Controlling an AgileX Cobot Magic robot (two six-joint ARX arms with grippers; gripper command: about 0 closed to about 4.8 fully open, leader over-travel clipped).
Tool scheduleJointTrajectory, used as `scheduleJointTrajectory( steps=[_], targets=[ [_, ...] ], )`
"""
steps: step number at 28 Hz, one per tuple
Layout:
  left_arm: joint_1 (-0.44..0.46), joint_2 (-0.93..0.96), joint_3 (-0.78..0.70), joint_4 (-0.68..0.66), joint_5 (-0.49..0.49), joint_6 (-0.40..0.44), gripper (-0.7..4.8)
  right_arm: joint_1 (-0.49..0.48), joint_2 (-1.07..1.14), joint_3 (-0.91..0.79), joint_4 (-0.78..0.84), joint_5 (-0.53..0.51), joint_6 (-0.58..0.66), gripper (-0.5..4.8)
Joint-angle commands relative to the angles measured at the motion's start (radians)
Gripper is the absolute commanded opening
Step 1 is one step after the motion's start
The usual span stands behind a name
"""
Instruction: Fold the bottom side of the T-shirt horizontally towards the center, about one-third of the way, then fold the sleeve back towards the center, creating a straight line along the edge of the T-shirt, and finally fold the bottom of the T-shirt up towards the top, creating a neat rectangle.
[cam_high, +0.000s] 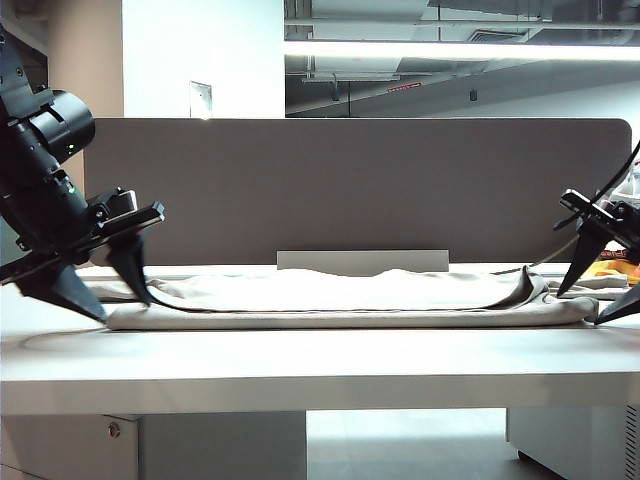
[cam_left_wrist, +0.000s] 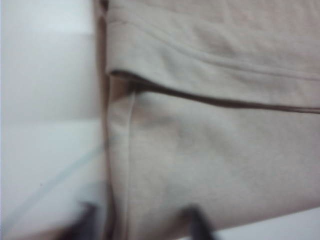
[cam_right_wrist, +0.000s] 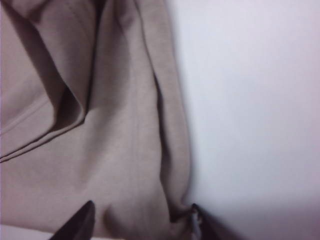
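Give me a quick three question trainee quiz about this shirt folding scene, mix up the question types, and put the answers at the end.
1. True or false: the left gripper has lifted the T-shirt clear of the table.
2. Multiple choice: where do the two grippers stand? A) both at the shirt's middle B) one at each end of the shirt C) both raised high above the grey back panel
3. Fill in: in the exterior view, the right gripper has its fingers spread apart, so it is ____.

Key: 1 false, the shirt lies on the table, folded over itself. 2 B. 3 open.
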Motion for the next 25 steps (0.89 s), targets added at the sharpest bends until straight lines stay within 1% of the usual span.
scheduleJointTrajectory(
  steps=[1,2,3,4,5,6,8,10,14,20,22,25],
  targets=[
    [-0.001,0.008,0.002,0.003,0.002,0.004,1.73,0.002,-0.005,0.005,0.023,0.023,-0.004,1.74],
    [-0.001,0.009,0.002,0.003,0.001,0.004,1.73,0.002,-0.005,0.005,0.023,0.027,-0.004,1.42],
    [-0.001,0.011,0.002,0.006,0.001,0.004,1.71,0.002,-0.005,0.005,0.023,0.034,-0.004,0.89],
    [-0.001,0.011,0.002,0.007,0.000,0.006,1.03,0.002,-0.005,0.005,0.024,0.037,-0.005,0.28],
    [-0.001,0.011,0.002,0.010,0.000,0.011,0.47,0.002,-0.005,0.005,0.026,0.037,-0.005,0.06],
    [-0.001,0.011,0.002,0.012,0.001,0.013,0.00,0.002,-0.005,0.005,0.026,0.037,-0.005,0.01],
    [-0.001,0.011,0.002,0.013,0.005,0.013,-0.06,0.002,-0.005,0.005,0.020,0.036,-0.006,-0.03],
    [-0.001,0.010,0.002,-0.007,0.040,0.031,-0.06,0.002,-0.006,0.005,-0.014,0.034,-0.050,-0.03],
    [-0.001,0.001,-0.004,-0.077,0.042,0.069,-0.06,0.002,-0.018,-0.002,-0.111,0.034,-0.127,-0.03],
    [0.000,-0.145,-0.148,-0.034,0.042,0.060,-0.06,-0.008,-0.161,-0.109,-0.095,0.046,-0.136,-0.03],
    [0.000,-0.210,-0.206,-0.043,0.042,0.059,-0.06,-0.013,-0.220,-0.163,-0.102,0.042,-0.136,-0.03],
    [0.000,-0.327,-0.307,-0.055,0.046,0.051,-0.06,-0.013,-0.332,-0.286,-0.101,0.041,-0.135,-0.03]
  ],
)
